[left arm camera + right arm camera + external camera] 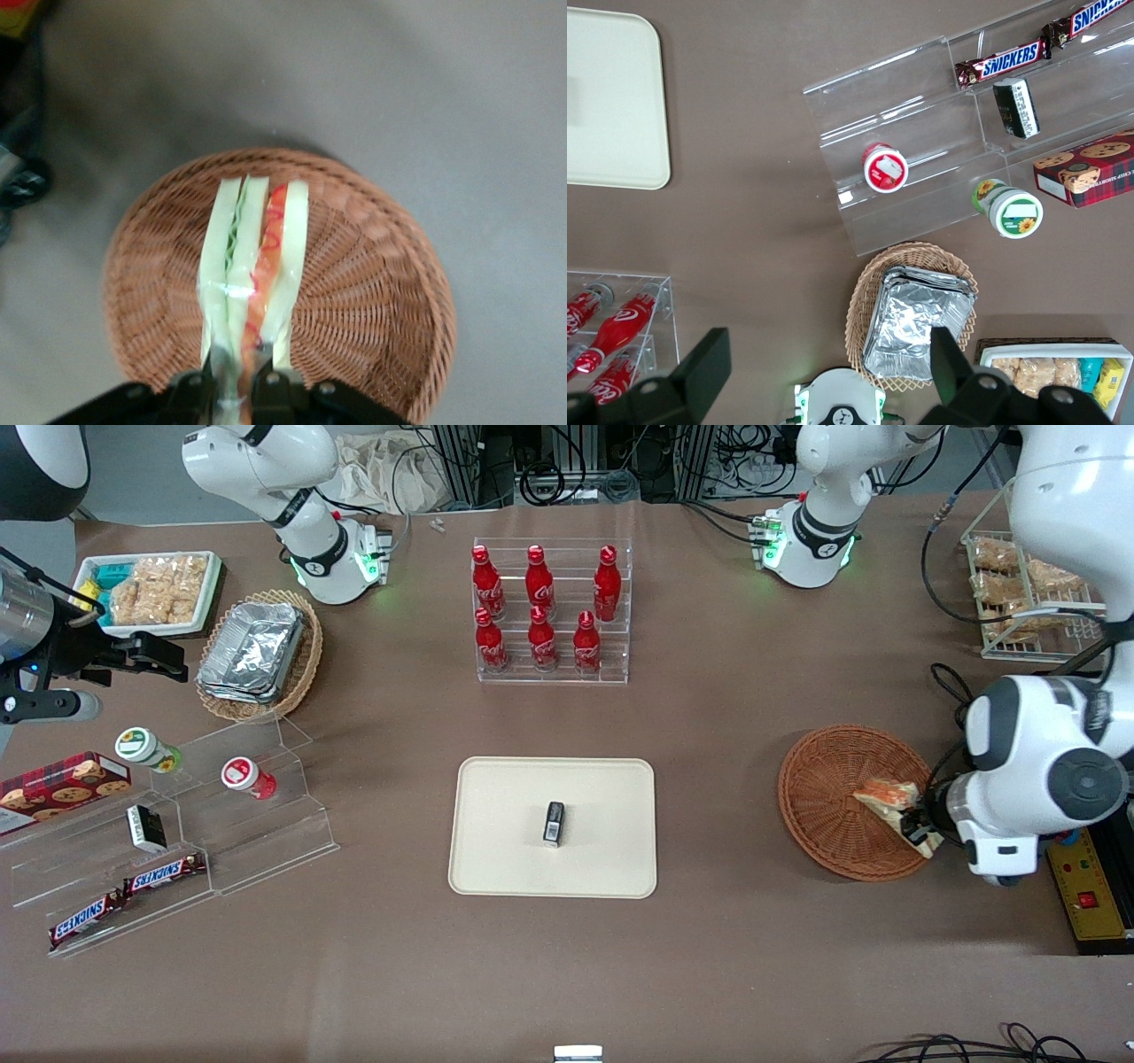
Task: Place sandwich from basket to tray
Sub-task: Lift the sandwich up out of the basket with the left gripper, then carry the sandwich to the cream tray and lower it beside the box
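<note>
The sandwich, a wedge of white bread with pink-orange and green filling, is held just above the round reddish-brown wicker basket at the working arm's end of the table. My left gripper is shut on the wedge's narrow end, a black finger pressing each side. In the wrist view the basket's weave spreads below the sandwich. The cream-beige tray lies mid-table, toward the parked arm's end from the basket, with a small black item on it.
A clear rack of red bottles stands farther from the camera than the tray. A wire rack of snack bags stands near the working arm's base. A yellow control box lies beside the basket. Acrylic shelves, an oval foil-tray basket sit toward the parked arm.
</note>
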{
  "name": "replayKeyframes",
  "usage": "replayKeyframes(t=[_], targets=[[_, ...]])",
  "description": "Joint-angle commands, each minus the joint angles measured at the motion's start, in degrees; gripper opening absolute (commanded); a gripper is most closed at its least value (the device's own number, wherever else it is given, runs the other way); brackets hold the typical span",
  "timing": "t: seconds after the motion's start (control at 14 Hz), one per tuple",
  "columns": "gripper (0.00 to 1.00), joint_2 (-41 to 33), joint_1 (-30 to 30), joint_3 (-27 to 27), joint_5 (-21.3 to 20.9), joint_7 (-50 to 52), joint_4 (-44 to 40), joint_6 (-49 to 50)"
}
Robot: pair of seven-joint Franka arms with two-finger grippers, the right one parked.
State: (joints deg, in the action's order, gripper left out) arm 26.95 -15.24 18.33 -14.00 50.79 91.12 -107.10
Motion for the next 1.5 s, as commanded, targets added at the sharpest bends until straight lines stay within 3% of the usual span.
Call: replayKeyframes(t=[0.0, 0.29, 0.43, 0.57, 0.93, 1.43], targets=[[0.0, 0.13, 0.12, 1.36, 2.2, -5.68, -11.2, 11.36], [0.0, 1.43, 0.91, 8.11, 3.54, -7.81, -23.95, 21.83], [0.0, 2.06, 3.44, 11.55, 3.02, -8.95, -25.2, 22.38], [0.0, 3.8, 8.44, 11.65, 2.84, -10.44, -25.47, 21.33], [0.0, 12.94, 20.32, 11.3, 2.84, -12.12, -27.05, 13.08], [0.0, 24.81, 27.0, 10.94, 2.75, -12.38, -27.14, -1.34]])
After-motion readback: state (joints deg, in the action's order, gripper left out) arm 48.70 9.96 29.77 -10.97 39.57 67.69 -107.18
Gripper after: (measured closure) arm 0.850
